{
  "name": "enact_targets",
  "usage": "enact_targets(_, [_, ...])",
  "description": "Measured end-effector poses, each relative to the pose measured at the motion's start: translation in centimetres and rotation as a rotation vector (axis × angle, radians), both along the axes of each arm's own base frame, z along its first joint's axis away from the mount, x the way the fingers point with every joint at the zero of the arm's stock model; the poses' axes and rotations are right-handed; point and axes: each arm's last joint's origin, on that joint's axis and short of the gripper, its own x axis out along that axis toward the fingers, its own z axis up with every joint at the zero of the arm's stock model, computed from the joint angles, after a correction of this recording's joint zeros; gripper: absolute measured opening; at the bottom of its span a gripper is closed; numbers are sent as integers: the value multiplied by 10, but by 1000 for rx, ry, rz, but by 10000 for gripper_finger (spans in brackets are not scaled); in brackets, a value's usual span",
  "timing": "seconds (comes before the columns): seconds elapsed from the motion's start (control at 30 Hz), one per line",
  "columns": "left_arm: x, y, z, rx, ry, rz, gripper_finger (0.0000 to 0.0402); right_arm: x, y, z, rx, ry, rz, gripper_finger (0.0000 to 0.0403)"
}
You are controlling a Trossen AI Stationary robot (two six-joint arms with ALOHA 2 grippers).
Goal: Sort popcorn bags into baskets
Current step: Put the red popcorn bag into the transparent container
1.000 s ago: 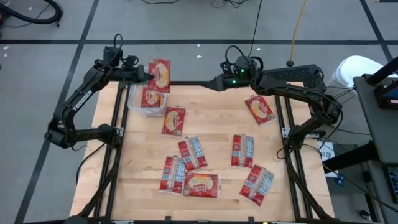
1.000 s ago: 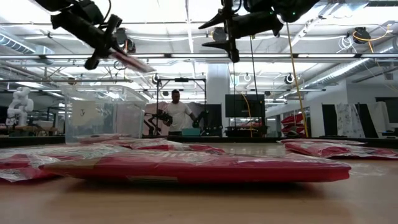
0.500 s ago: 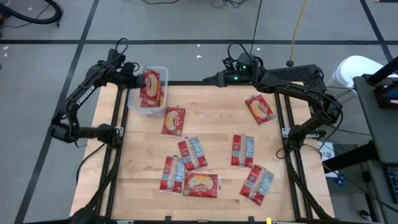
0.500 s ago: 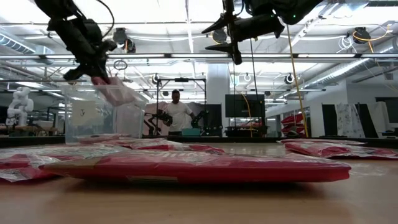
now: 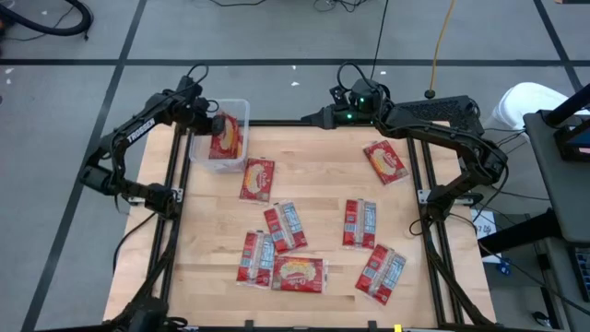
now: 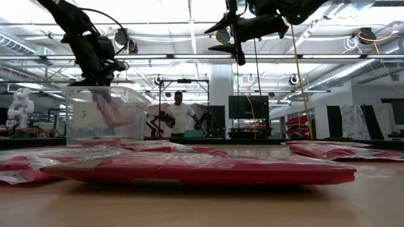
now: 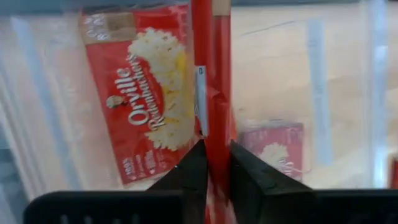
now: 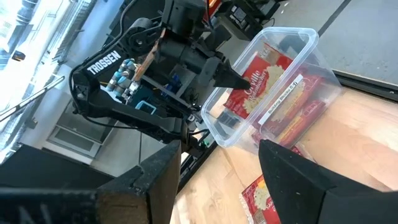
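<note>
The left arm is bent in from the table's left edge toward the far-left corner, with its wrist tipped downward. The left gripper (image 5: 214,124) is lowered there, and its fingers (image 7: 194,169) are pinched together on a thin red edge. The right arm is stretched along the far edge, and the right gripper (image 5: 309,119) is held high, with its fingers (image 8: 158,171) partly open.

Bright overhead lights, low view foreground blurred, w/ ceiling glare.
</note>
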Motion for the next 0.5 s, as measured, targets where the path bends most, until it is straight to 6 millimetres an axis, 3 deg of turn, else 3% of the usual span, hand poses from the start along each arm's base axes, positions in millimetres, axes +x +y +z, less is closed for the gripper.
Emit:
enact_targets(0.3, [-2,-2,1,22,71,24,157,1,2,0,23,-2,3,210])
enact_targets(0.5, [-5,-9,11,67,71,39,178,5,8,0,30,-2,21,210])
